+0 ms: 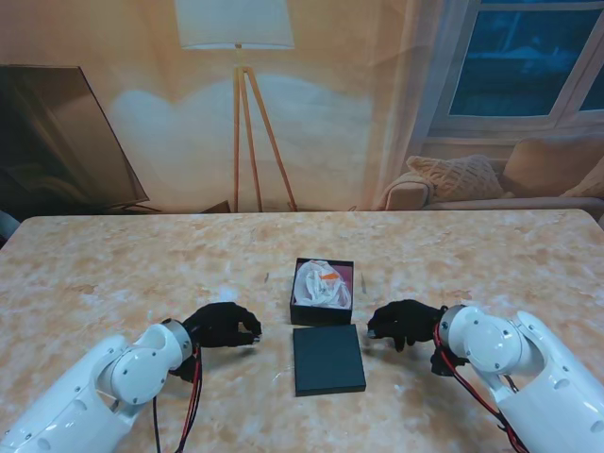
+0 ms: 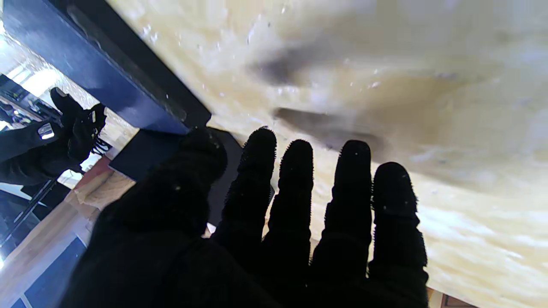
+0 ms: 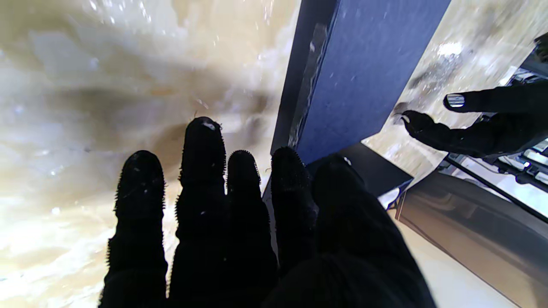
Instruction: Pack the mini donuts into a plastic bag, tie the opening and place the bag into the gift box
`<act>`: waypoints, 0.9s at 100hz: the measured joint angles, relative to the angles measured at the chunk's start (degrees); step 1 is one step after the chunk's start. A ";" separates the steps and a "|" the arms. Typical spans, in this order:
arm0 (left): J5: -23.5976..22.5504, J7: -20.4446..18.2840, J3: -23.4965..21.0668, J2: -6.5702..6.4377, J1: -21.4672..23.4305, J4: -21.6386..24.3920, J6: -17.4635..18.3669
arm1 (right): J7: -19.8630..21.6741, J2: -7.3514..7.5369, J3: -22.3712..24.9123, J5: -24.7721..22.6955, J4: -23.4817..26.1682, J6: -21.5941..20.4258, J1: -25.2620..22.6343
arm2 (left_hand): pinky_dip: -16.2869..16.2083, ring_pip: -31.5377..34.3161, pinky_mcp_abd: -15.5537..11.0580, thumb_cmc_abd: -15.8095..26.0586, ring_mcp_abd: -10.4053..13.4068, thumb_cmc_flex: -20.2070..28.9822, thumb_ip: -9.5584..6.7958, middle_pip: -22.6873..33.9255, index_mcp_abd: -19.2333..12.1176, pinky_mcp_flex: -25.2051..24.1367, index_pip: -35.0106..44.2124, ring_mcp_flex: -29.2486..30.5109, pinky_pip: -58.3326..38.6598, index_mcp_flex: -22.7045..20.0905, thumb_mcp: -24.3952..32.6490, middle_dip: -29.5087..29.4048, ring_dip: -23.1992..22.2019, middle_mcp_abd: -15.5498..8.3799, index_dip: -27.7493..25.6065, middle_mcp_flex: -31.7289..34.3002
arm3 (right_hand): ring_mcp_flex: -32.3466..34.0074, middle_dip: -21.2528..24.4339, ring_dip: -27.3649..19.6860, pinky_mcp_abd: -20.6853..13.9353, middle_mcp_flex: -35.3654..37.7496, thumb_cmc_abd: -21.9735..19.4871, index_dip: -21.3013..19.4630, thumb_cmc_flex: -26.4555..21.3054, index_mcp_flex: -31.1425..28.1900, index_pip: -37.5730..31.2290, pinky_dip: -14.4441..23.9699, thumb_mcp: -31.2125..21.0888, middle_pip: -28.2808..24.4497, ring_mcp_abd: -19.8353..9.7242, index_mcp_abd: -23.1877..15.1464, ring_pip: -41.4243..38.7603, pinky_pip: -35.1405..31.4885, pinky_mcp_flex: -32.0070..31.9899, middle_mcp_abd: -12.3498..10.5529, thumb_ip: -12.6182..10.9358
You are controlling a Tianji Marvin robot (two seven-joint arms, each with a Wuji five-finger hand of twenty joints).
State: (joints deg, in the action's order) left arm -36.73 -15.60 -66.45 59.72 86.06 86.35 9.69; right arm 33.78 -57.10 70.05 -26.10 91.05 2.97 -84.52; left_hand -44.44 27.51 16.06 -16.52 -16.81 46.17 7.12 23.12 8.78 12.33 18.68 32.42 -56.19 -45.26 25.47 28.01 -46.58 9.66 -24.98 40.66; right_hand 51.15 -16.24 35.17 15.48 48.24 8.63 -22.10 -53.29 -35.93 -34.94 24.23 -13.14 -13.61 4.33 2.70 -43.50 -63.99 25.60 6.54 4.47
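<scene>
Bag in box; lid off.

The plastic bag (image 1: 319,280), with something orange showing inside, is seen lying in the open gift box (image 1: 322,312) at mid tabletop (image 1: 113,264); packing and placing are judged done, the tie cannot be confirmed. The lid (image 1: 327,359) lies just nearer to me, perhaps left to be fitted. The left hand (image 1: 223,326) and right hand (image 1: 405,323) flank it, empty with fingers extended. Only the stand view shows the bag; the wrist views show lid edges and each opposite hand.

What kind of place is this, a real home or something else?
Probably a lab bench set before a printed living-room backdrop: the flat-looking tripod floor lamp and beige sofa stand behind a marble-patterned table, where two black-gloved hands work.
</scene>
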 measured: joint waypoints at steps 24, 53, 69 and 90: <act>4.36 -4.47 0.85 -1.17 -1.22 -0.21 1.11 | 2.40 0.88 -0.89 0.68 0.14 -0.82 0.39 | 4.87 -2.66 -0.29 0.00 4.37 1.20 0.04 -1.83 -0.43 -1.35 0.54 -3.48 6.11 -0.30 -1.24 -3.78 3.08 -1.39 -0.02 0.00 | -0.86 2.95 -0.01 -0.59 -4.67 2.14 3.72 -0.69 -0.78 -5.46 -0.06 -4.59 1.62 -0.09 -0.04 0.98 -0.01 -1.02 -3.30 1.88; 7.56 -9.25 2.66 -1.97 -2.89 0.25 1.21 | 6.10 1.40 -2.53 4.66 -1.32 0.20 2.26 | 5.52 -7.63 -0.92 -0.01 7.19 3.21 0.50 -2.39 -0.43 -1.27 0.54 -5.65 6.23 -0.26 -1.35 -5.35 4.69 -1.41 -0.02 -0.04 | -1.43 2.96 -0.01 -0.60 -5.26 2.04 4.65 -0.69 2.23 -2.75 -0.07 -5.54 1.14 -0.11 -0.27 1.53 0.03 -0.99 -0.65 2.37; 7.84 -10.74 3.88 -2.44 -3.86 0.46 1.29 | 6.39 1.43 -3.04 4.23 -1.92 1.03 3.10 | 6.41 -8.12 -0.97 -0.01 8.64 4.04 0.56 -3.05 -1.04 -1.71 0.54 -6.39 6.91 -0.23 -2.65 -6.45 6.08 -2.17 -0.02 -0.05 | -2.99 1.44 -8.27 -0.65 -4.36 1.16 4.65 -0.81 2.20 -0.57 -0.56 -5.57 0.95 1.24 0.43 17.07 1.74 -1.92 1.17 2.37; 9.82 -12.18 5.00 -2.60 -4.42 0.32 1.77 | 1.66 0.83 -3.28 4.89 -1.91 5.31 3.00 | 7.81 -11.95 -3.17 -0.01 11.97 4.82 0.57 -3.19 -1.56 -2.99 0.49 -7.08 7.87 -0.21 -3.39 -7.73 9.84 -2.75 -0.02 -0.08 | -1.88 1.34 -16.63 -1.82 -4.40 -1.29 2.58 -1.51 2.55 6.73 -5.49 -3.90 0.96 1.49 5.88 25.71 4.14 -1.32 6.87 2.38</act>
State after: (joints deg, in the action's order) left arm -26.92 -27.77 -61.45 57.12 81.64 86.67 11.46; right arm 35.44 -56.27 66.77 -21.21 89.14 8.29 -81.52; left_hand -36.63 15.56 12.89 -16.53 -4.84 50.98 7.69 19.93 7.22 9.34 19.17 25.34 -48.31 -45.47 22.08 20.28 -36.74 6.91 -25.00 40.58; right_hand 49.27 -14.90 18.53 13.66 43.85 7.35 -19.51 -54.80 -33.38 -28.21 18.74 -17.05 -12.66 5.81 8.58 -17.79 -59.85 24.27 13.41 6.85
